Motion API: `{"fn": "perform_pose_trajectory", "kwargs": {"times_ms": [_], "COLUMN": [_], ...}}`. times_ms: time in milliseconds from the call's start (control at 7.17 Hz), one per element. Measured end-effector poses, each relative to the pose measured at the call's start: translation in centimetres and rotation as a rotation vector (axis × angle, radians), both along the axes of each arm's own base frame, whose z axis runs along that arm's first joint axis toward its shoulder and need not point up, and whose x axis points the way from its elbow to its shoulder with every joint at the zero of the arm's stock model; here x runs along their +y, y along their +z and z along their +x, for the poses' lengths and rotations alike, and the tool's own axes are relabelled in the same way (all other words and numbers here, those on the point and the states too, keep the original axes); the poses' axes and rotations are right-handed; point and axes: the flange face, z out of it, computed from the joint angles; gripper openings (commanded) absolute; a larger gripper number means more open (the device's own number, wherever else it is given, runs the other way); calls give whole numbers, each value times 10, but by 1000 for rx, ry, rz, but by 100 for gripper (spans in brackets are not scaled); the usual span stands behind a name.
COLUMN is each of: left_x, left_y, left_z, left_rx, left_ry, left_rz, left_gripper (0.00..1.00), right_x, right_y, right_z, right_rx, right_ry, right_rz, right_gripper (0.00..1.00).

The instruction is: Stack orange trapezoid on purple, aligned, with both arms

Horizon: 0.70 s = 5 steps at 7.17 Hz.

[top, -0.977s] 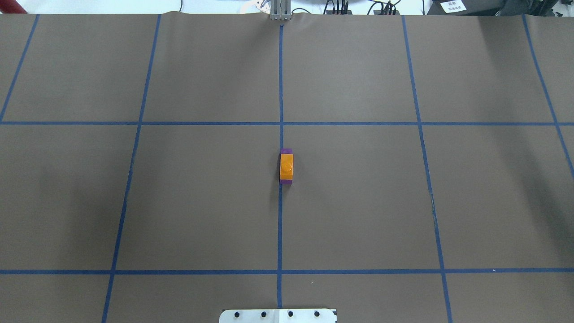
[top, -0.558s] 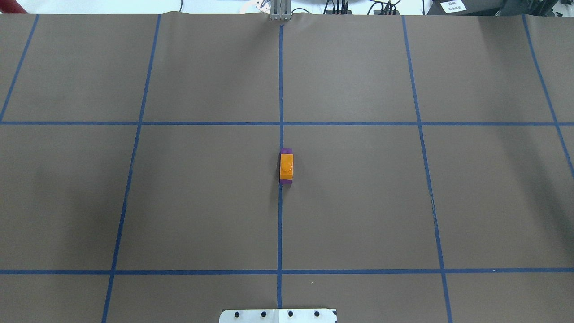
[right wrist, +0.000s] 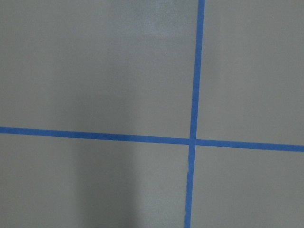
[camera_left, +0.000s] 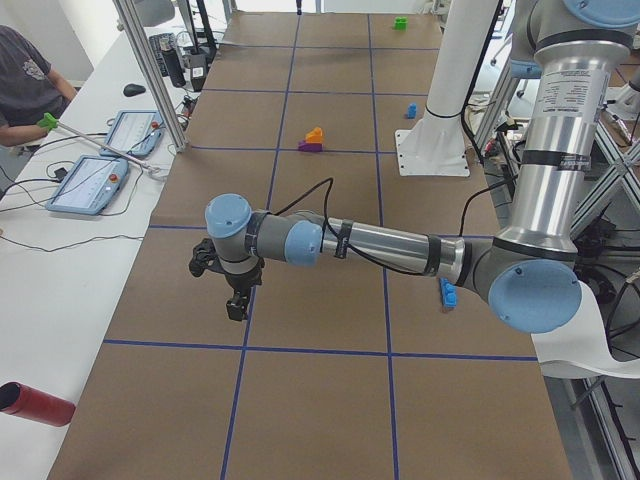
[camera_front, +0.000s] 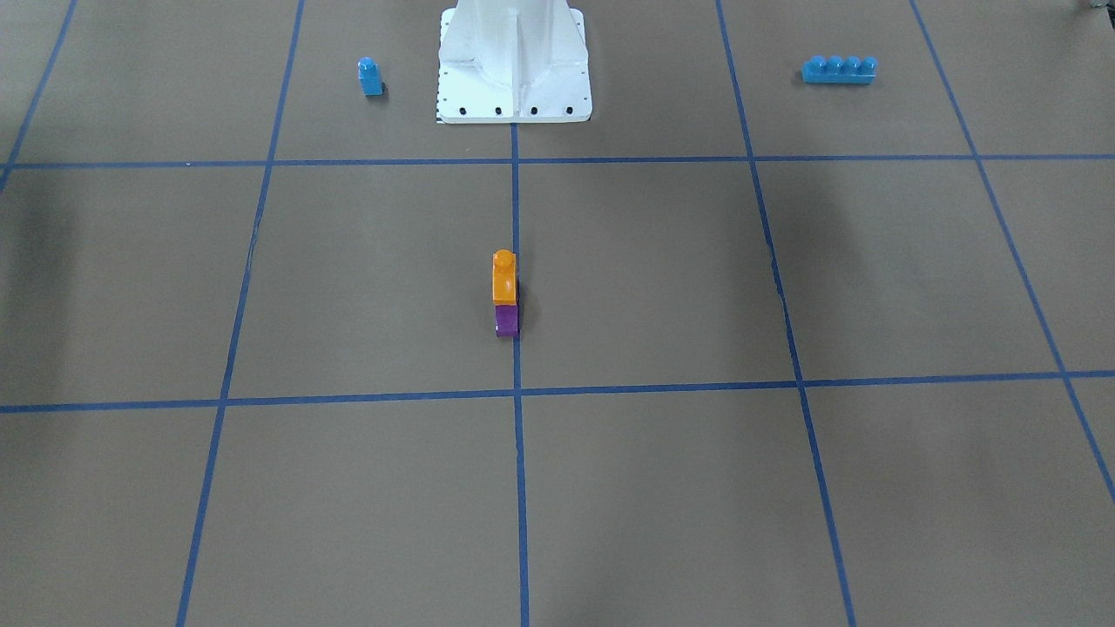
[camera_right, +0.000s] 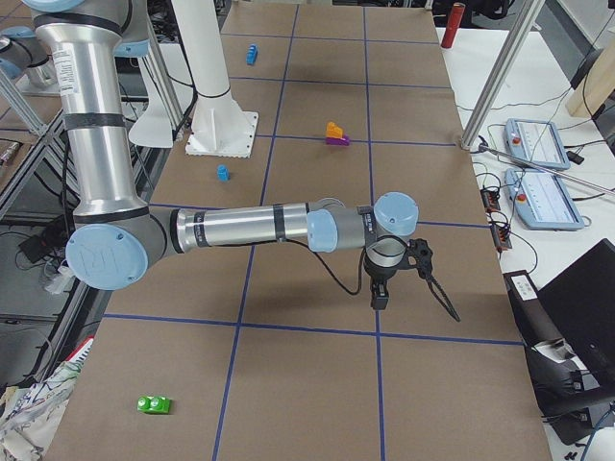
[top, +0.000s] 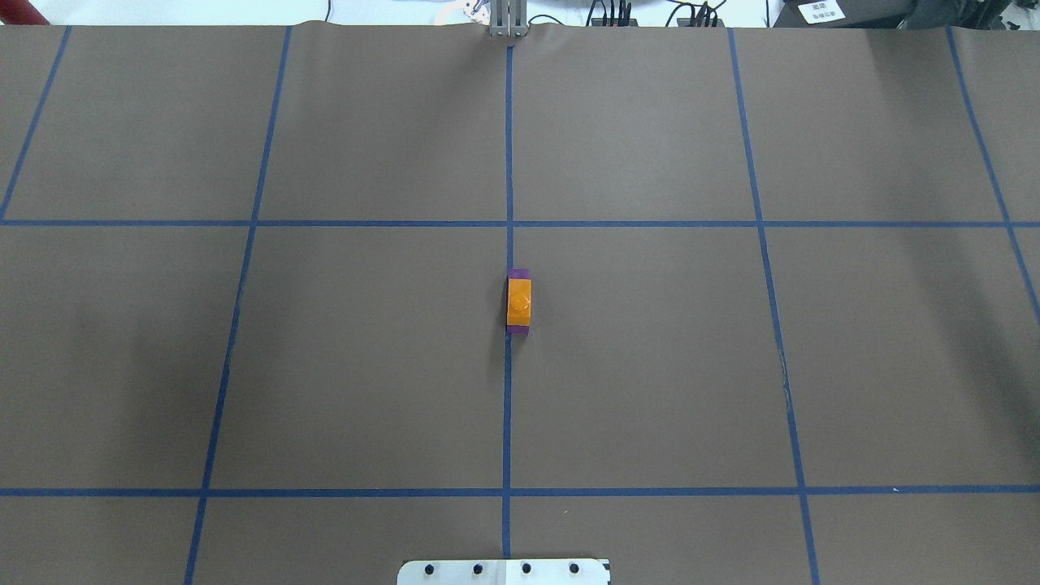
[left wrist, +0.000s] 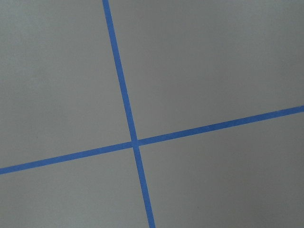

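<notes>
Orange trapezoid: the orange trapezoid (top: 519,301) sits on top of the purple (camera_front: 507,320), with its stud pointing up. No gripper touches it.
Purple: it stands on the counter (top: 650,366), against the centre blue tape line (top: 509,146). In the overhead view a thin purple strip shows at the far and the near end of the orange block, and the long sides look flush.
Left gripper: the left gripper (camera_left: 237,305) hangs over the counter, well apart from the stack. It holds nothing, but how wide its fingers stand cannot be told.
Right gripper: the right gripper (camera_right: 380,293) hangs the same way at the opposite end. Nothing is in it, and its opening also cannot be told.
Wrist views: both show only brown counter and crossing tape lines.
Other things: a small blue block (camera_front: 370,77) and a long blue brick (camera_front: 838,70) lie on either side of the white pedestal (camera_front: 514,61).
Change: in the overhead view the stack is in the same place as one second ago. Only the soft shadows toward the side edges look a little different.
</notes>
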Motion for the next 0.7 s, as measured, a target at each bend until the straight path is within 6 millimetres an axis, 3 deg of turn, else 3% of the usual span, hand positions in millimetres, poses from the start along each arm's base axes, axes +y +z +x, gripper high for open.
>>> {"fn": "perform_pose_trajectory", "kwargs": {"times_ms": [698], "left_x": [2], "left_y": [6], "left_z": [0], "left_rx": [-3], "left_ry": [-3], "left_rz": [-11], "left_gripper": [100], "right_x": [1], "right_y": [-10], "right_z": [-2], "right_rx": [-28], "right_ry": [0], "right_rz": [11], "right_gripper": [100]}}
